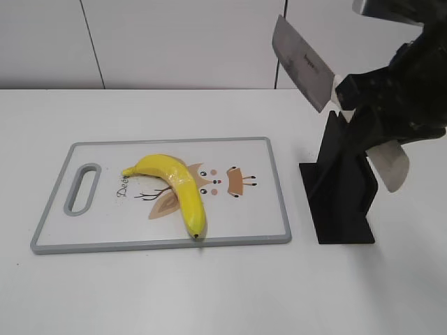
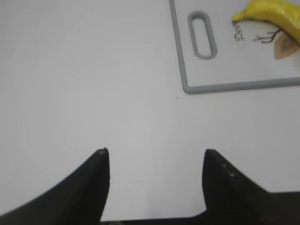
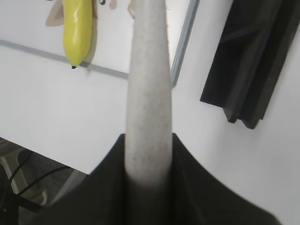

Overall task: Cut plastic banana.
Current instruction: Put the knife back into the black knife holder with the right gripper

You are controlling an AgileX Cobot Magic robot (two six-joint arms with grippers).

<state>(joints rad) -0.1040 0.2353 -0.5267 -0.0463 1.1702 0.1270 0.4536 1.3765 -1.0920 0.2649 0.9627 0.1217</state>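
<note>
My right pincer is clenched on the knife, raised above the black stand. The banana lies on the cutting board toward eight o'clock from my blade, its long curve running from ten down to five. My left pincer hangs released over bare table, well apart. Nothing blocks the way.

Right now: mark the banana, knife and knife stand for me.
plastic banana (image 1: 183, 187), exterior view, mid-body on the bend.
knife (image 1: 302, 64), exterior view, flat of the raised blade.
knife stand (image 1: 339, 202), exterior view, its black upright.
</note>
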